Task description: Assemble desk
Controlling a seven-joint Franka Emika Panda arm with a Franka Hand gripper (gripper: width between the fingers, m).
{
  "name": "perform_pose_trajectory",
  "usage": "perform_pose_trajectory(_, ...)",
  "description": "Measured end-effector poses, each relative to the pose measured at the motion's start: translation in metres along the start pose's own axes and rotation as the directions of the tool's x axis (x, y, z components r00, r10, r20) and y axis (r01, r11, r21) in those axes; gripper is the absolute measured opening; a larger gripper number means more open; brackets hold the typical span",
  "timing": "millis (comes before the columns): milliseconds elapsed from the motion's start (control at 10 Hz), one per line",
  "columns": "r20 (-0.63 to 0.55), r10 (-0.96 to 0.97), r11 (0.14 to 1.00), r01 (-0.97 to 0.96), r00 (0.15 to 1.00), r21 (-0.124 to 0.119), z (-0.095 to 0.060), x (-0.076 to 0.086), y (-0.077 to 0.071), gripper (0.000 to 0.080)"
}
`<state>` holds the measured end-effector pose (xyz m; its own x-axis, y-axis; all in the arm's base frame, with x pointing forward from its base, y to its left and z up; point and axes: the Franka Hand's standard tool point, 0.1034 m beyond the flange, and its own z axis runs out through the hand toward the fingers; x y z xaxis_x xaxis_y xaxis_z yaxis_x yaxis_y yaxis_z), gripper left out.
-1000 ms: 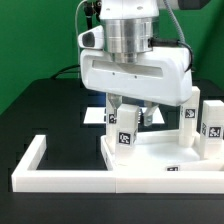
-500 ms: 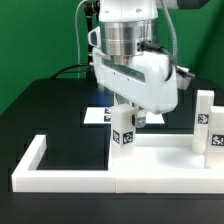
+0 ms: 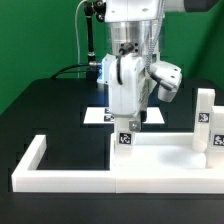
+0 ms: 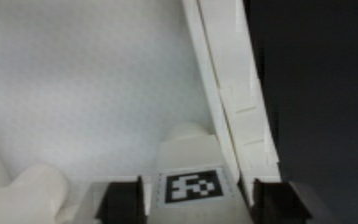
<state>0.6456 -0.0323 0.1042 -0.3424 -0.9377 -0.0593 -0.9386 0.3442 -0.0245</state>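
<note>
Rotated about its wrist since the earlier frame, the gripper (image 3: pixel 127 122) stays clamped on a leg (image 3: pixel 126 138) standing at the tabletop (image 3: pixel 165 160) corner, apparently screwing it in.

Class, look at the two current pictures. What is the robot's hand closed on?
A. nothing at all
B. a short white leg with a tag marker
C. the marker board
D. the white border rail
B: in the wrist view the hand has a finger on each side of the tagged leg, which stands on the tabletop panel.
</note>
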Motion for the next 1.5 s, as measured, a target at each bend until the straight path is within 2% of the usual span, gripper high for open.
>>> perform_pose_trajectory(200,0.005,0.015,1.000,-0.015,1.000,-0.002,0.002,-0.001,0.000,0.0294)
perform_pose_trajectory(300,0.004,-0.065,0.998,0.065,0.998,-0.002,0.002,-0.001,0.001,0.0507)
perform_pose_trajectory(400,0.007,-0.258,0.966,0.258,0.966,-0.006,0.001,0.000,0.003,0.0605)
perform_pose_trajectory(600,0.010,-0.486,0.874,0.486,0.874,-0.003,-0.005,0.000,0.008,0.0636)
perform_pose_trajectory(700,-0.009,-0.498,0.867,0.498,0.867,0.023,-0.006,0.005,0.009,0.0647)
perform_pose_trajectory(1100,-0.015,-0.704,0.710,0.704,0.710,0.014,-0.004,0.007,0.010,0.0649)
perform_pose_trajectory(1200,-0.037,-0.854,0.519,0.855,0.519,0.004,-0.004,0.013,0.007,0.0649)
perform_pose_trajectory(1300,-0.049,-0.930,0.364,0.932,0.363,-0.003,-0.002,0.020,0.007,0.0649)
perform_pose_trajectory(1500,-0.055,-0.987,0.150,0.989,0.148,-0.015,-0.001,0.025,0.006,0.0649)
